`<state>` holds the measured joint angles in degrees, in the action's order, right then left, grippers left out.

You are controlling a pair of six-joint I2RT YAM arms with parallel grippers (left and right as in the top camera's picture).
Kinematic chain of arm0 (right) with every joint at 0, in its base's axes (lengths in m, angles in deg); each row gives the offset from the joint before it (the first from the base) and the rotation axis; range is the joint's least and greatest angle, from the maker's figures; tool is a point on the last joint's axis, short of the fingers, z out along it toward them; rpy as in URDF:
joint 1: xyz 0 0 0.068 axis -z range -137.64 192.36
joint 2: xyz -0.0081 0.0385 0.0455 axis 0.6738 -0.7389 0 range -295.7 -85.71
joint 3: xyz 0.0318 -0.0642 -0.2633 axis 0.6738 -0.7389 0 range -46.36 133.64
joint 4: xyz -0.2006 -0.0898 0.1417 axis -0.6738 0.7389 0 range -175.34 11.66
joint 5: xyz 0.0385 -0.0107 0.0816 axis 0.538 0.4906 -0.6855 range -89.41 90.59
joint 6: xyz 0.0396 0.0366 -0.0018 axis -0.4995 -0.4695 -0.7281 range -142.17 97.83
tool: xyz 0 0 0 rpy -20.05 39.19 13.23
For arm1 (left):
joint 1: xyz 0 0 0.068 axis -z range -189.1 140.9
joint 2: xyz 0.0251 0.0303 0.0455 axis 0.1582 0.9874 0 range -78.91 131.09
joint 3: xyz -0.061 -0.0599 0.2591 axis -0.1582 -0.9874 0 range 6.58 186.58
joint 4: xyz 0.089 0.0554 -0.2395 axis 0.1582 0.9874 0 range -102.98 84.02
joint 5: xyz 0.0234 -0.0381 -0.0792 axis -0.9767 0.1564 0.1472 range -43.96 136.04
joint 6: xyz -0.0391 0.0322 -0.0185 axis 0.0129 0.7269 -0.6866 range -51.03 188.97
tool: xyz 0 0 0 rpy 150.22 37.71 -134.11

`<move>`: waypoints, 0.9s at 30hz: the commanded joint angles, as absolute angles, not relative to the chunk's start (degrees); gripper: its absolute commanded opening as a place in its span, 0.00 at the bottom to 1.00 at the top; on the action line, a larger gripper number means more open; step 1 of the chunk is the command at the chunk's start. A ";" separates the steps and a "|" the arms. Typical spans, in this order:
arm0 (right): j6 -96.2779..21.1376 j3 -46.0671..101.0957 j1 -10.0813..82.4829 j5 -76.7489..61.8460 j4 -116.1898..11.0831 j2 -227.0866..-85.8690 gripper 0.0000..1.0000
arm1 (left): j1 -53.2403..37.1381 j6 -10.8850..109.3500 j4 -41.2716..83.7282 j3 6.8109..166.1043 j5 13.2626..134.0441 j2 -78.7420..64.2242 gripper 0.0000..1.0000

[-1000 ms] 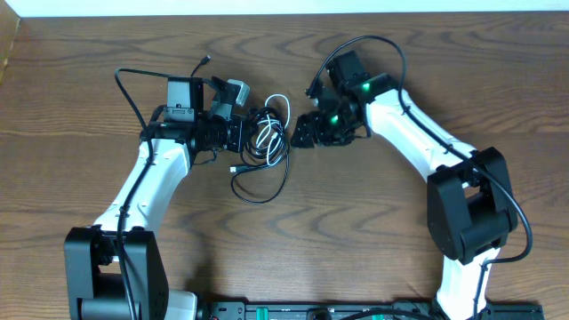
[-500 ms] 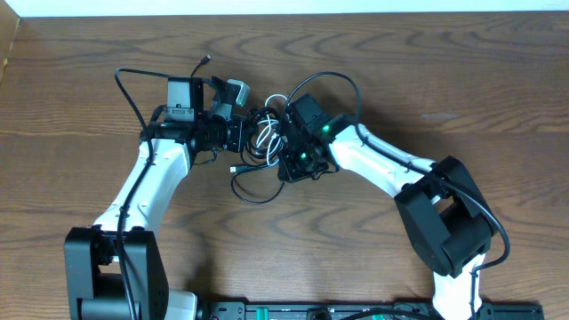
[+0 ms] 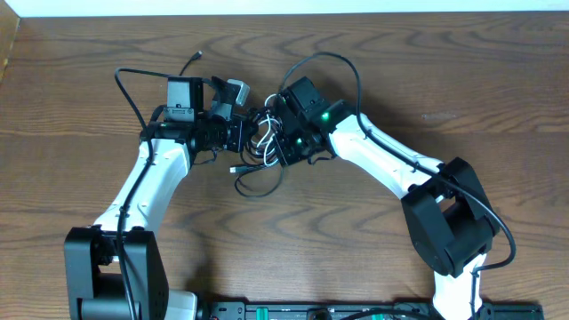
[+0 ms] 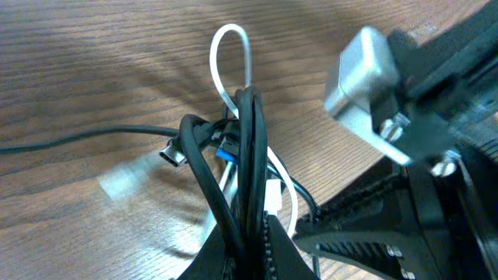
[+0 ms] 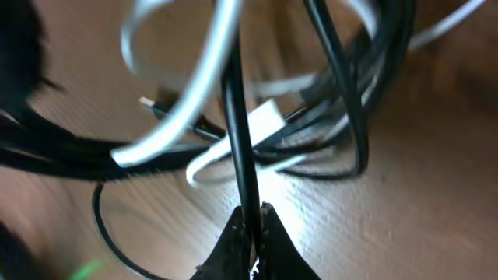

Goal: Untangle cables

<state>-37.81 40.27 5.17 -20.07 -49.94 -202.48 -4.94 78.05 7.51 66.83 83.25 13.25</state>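
Dark wood-grain table (image 3: 462, 71) fills the overhead view, and the cables (image 3: 260, 153) are seen bunched near its middle, between the ends of the two arms, which are brought close together over the tangle, one on each side. A loose black loop (image 3: 260, 185) is laid out from the bundle onto the wood toward the near edge, with a small plug end (image 3: 234, 169) just beside it.

From the left wrist, the left gripper (image 4: 253, 241) is shown closed, with several black strands (image 4: 208, 175) clamped between its fingertips. A white cable (image 4: 230, 47) is looped above these strands, and a metal plug (image 4: 173, 153) and a blue-tipped plug (image 4: 227, 149) are seen sticking out of the knot.

From the right wrist, the right gripper (image 5: 253, 225) is shown pinched fully together on a single black cable (image 5: 237, 117), which runs straight up from the fingertips across the tangle. Behind that cable, blurred white loops and a white plug body (image 5: 261, 120) are crossed by further black cords (image 5: 359, 101). Which cable ends belong together cannot be told from the pictures.
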 commanded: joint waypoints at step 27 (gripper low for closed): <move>-32.78 43.13 10.42 -28.99 -45.37 -198.02 0.65 | -5.11 76.46 7.36 66.81 84.41 12.84 0.07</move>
